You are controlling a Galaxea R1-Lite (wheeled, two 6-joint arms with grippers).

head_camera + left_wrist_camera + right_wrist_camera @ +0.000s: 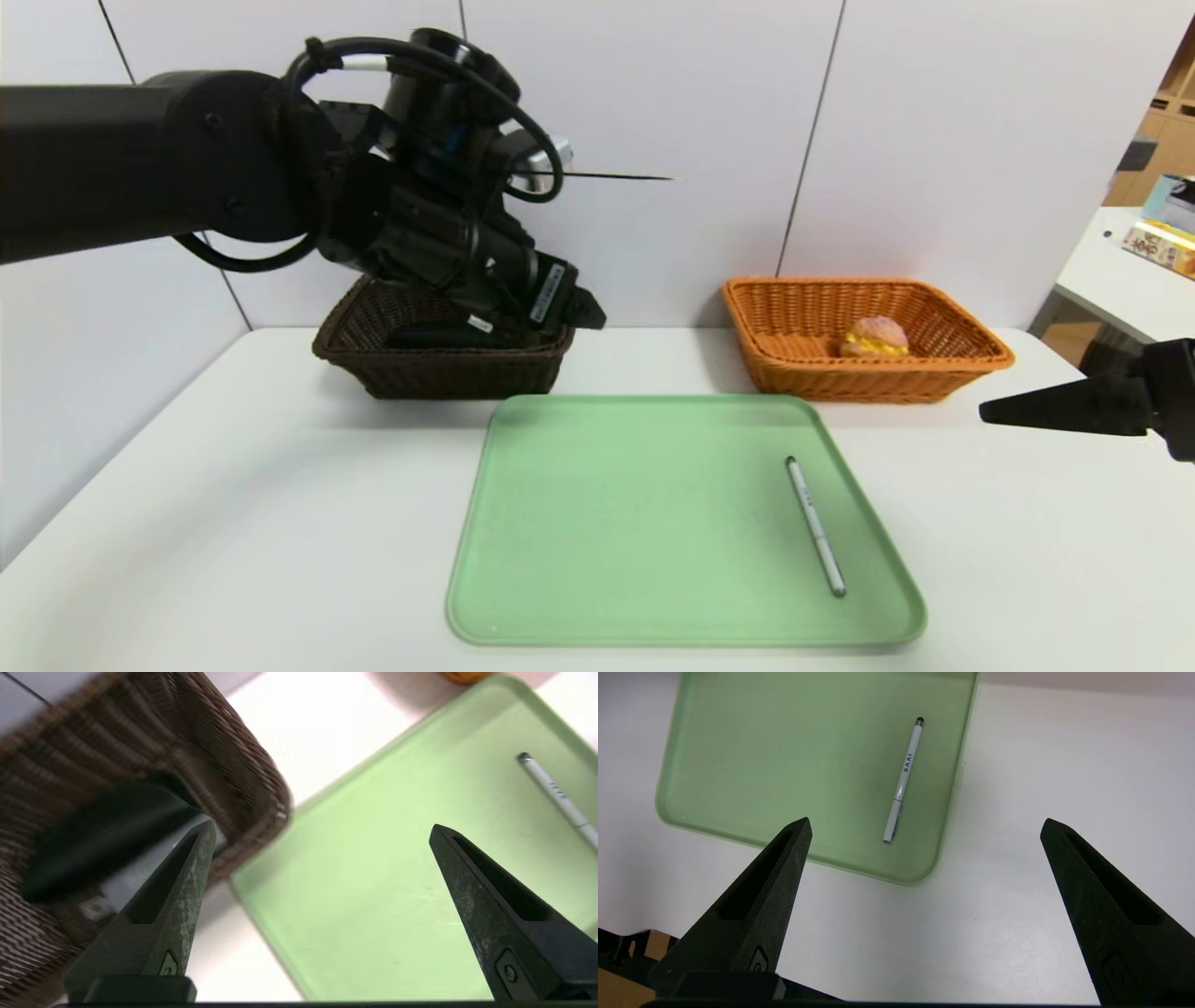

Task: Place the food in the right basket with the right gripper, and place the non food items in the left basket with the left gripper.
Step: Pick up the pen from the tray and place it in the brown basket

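Observation:
The left gripper (579,313) hangs over the near right corner of the dark brown left basket (364,359), open and holding nothing (321,826). Inside that basket (140,732) lie a folded black cloth (103,830) and a flat grey case (140,872). A slim white pen (815,525) rests on the right side of the green tray (607,523). The bun (876,336) sits inside the orange right basket (971,355). At the table's right edge the right gripper (1004,411) is parked, open and empty (925,821), with the pen (903,781) ahead of it.
Both baskets stand along the back of the white table, against the wall. The green tray (784,756) lies in the middle, toward the front. A side table with boxes (1158,247) stands beyond the right edge.

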